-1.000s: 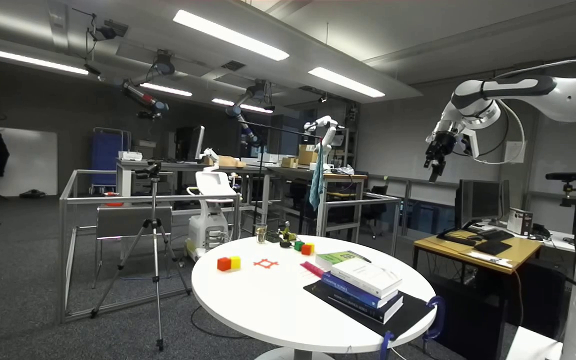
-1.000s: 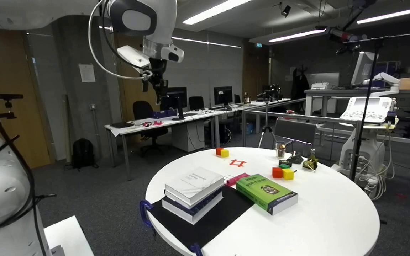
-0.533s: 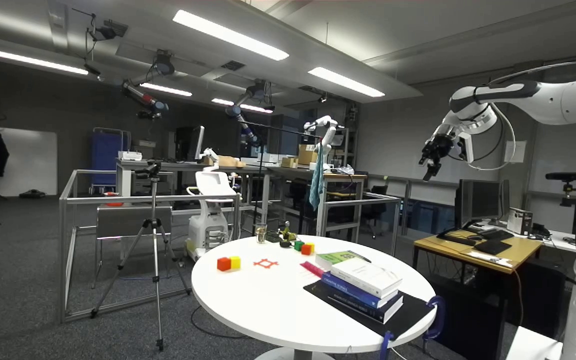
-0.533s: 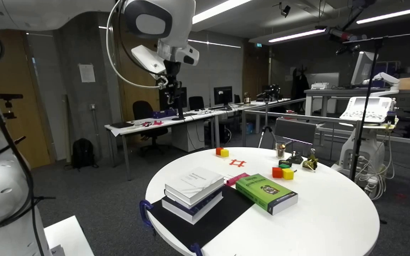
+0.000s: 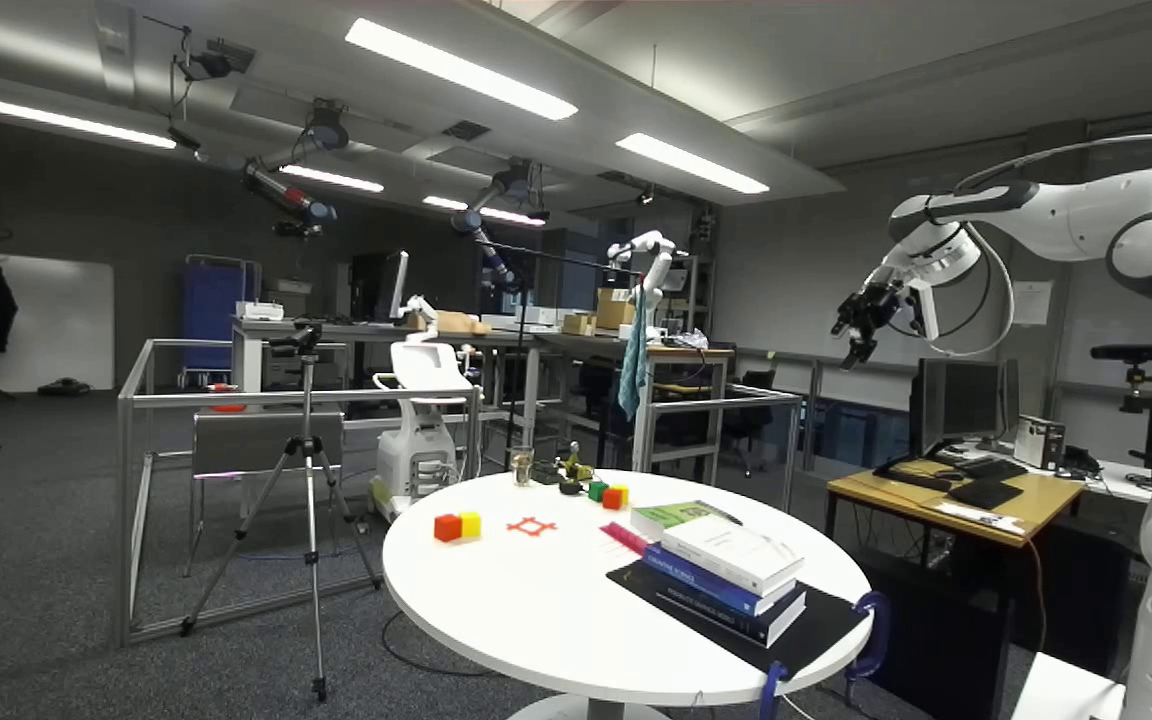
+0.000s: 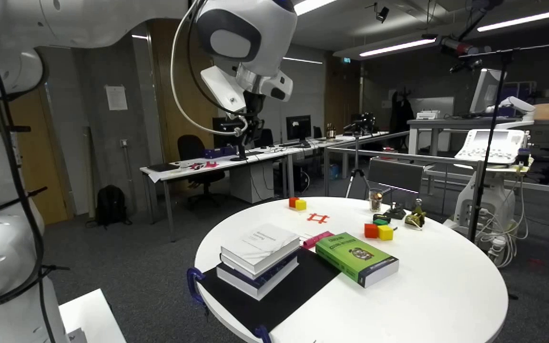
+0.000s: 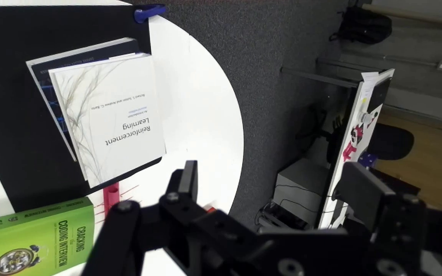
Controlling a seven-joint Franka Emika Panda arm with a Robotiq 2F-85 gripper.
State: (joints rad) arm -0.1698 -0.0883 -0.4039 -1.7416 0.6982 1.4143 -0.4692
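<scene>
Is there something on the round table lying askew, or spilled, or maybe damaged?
Mildly askew, yes: in the wrist view the white book sits shifted over the dark blue book lower down, so their edges do not line up. I see no spill or damage.

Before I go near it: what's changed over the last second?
In an exterior view the arm swung left, carrying the open jaws with it; in an exterior view its wrist shifted right and a little lower. Nothing was gripped or let go: the jaws are empty, as before. Book stack, green book, coloured cubes and round table stayed put.
</scene>
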